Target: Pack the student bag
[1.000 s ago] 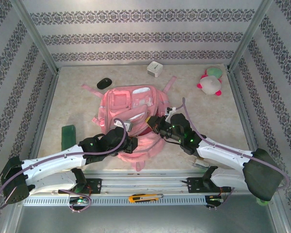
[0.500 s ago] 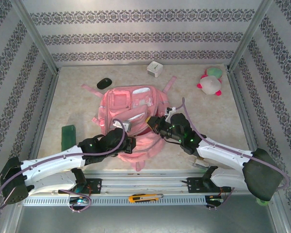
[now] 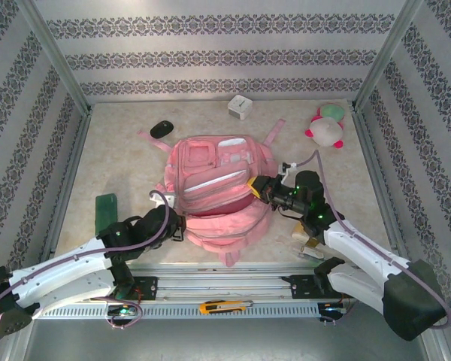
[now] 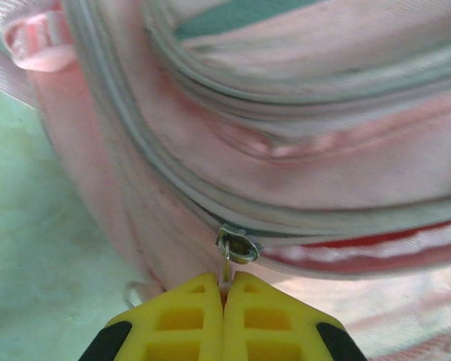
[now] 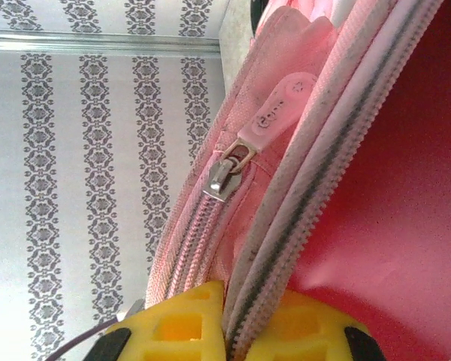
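Lying flat mid-surface (image 3: pixel 120 165), the student bag (image 3: pixel 214 177) shows its main compartment gaping. At its near-left edge the left tool (image 4: pixel 224 293) pinches the zipper pull (image 4: pixel 225 269), ready to run it. The right tool (image 5: pixel 237 304) clamps the opening's right rim (image 5: pixel 308 195), likely bracing the fabric.

Top cam: fixed high, behind arm bases, looks down & fwd over whole desk (image 3: pixel 120 158). L wrist cam: v. close, looks past left hand (image 4: pixel 224 284) at a zip slider (image 4: pixel 237 246) on student bag (image 3: pixel 218 197). R wrist cam: equally close, past right hand (image 5: pixel 227 293) along bag's open zip edge, wall (image 5: pixel 75 150) beyond. All 3 share the bag.
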`<state>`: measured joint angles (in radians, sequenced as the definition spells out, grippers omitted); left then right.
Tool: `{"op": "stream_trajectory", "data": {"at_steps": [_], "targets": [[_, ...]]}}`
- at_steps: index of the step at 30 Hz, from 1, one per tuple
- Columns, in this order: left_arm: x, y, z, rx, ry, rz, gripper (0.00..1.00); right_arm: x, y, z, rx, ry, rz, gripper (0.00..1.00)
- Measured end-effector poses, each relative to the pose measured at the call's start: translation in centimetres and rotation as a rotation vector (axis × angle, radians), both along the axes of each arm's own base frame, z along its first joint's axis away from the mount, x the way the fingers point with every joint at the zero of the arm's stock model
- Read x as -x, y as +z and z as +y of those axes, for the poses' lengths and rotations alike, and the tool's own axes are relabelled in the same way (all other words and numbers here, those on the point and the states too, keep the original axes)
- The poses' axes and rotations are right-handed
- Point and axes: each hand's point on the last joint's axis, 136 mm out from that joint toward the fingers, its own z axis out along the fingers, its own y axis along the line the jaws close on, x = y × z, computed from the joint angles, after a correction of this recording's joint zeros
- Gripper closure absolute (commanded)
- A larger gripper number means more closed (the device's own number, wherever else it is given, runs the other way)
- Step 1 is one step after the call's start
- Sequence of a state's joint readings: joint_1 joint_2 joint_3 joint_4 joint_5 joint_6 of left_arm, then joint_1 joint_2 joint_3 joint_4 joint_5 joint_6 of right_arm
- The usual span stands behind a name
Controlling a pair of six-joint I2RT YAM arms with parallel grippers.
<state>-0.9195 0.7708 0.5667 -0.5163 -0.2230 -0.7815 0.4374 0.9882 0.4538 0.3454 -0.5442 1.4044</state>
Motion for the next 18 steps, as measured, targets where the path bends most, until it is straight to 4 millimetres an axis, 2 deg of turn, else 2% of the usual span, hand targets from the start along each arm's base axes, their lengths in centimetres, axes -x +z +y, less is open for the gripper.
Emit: {"op": "stream_trajectory", "data": {"at_steps": [2,3,5,7,10,14,16,18], "targets": [[-0.2,0.0,0.2,-0.011,-0.009,-0.015,1.0,0.2,-0.3,-0.3,-0.004,0.015,0.018,0.99],[-0.3,0.0,0.2,-0.014,-0.019,-0.022,1.0,0.2,-0.4,-0.5,-0.005,0.02,0.024,0.9],[-0.4,0.0,-0.1,-0.022,-0.057,-0.044,1.0,0.1,-0.7,-1.0,0.0,0.031,0.029,0.62],[-0.6,0.1,-0.5,-0.029,-0.098,-0.066,1.0,-0.2,-0.8,-1.8,0.009,0.035,0.008,0.48],[-0.7,0.3,-1.1,-0.034,-0.152,-0.09,1.0,-0.6,-1.8,-3.5,0.053,0.024,-0.01,0.34],[-0.9,0.1,-1.6,-0.047,-0.21,-0.094,1.0,0.2,-4.0,-6.0,0.221,-0.001,-0.021,0.31],[-0.9,0.0,-1.8,-0.046,-0.233,-0.089,1.0,0.9,-3.7,-6.6,0.31,0.012,-0.065,0.31],[-0.9,0.0,-2.0,-0.039,-0.25,-0.089,1.0,1.4,-2.3,-6.8,0.408,0.031,-0.161,0.31]]}}
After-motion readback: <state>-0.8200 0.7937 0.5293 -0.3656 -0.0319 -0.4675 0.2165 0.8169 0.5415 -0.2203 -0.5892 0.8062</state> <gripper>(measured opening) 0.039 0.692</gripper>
